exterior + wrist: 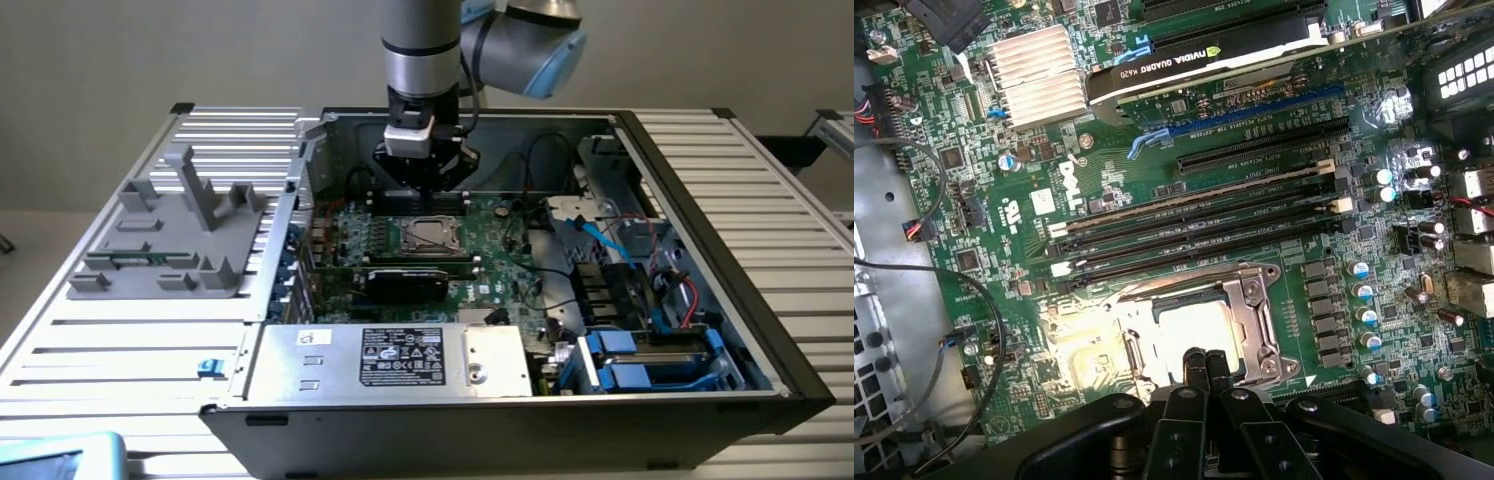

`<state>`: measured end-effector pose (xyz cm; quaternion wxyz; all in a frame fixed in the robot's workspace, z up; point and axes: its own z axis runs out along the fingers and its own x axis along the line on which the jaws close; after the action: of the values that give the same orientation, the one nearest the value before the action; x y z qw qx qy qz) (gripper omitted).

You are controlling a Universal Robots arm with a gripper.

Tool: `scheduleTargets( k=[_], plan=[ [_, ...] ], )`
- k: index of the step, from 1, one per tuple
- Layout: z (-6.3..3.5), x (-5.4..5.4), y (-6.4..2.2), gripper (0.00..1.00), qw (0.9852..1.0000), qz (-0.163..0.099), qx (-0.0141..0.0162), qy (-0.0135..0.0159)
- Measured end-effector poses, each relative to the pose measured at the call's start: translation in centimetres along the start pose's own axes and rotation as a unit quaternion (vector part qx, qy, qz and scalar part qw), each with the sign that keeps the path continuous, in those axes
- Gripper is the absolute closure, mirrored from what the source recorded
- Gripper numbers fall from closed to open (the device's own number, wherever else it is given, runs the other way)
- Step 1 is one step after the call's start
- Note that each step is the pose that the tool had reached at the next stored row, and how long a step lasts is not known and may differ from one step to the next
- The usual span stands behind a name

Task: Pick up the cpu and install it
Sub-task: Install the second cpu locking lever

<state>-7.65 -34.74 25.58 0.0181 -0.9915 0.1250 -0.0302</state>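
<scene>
the computer case (747,250) was laid on its side on a slatted metal table (120,350), its side panel off, so that everything inside could be reached straight from above. the green motherboard (514,250) was thereby left flat and facing up. at the near edge of the case the silver power supply (387,358) with its black label was seated, and on the exterior view's right a bay of blue-tabbed drive trays (627,365) was fitted, both well apart from the working area. outside the case, on the exterior view's left, a grey plastic fixture (174,235) was stood on the table, seemingly as a parts holder.

the arm (424,45) was brought down vertically over the far middle of the board, presumably so the part could be lowered squarely. a black graphics card (1204,50) was seen slotted just near of the socket, and a row of long memory slots (1204,215) was seen beside it in the wrist view.

the socket (1254,320) was seen with its metal retaining frame around it, and the cpu (1194,325), a pale square, appeared to be lying inside that frame; whether it was fully seated could not be told. the gripper (1200,362) was held directly over the edge of the chip, its fingers (1216,372) pressed together with nothing visibly clamped between them. contact with the chip could not be judged.
</scene>
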Motion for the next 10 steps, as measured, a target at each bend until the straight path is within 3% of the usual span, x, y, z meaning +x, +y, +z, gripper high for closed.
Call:
scheduleTargets(
  k=[10],
  plan=[
    [-0.06,-0.39,0.18,0.88,0.9996,-0.029,0.0013,-0.0026]
  ],
)
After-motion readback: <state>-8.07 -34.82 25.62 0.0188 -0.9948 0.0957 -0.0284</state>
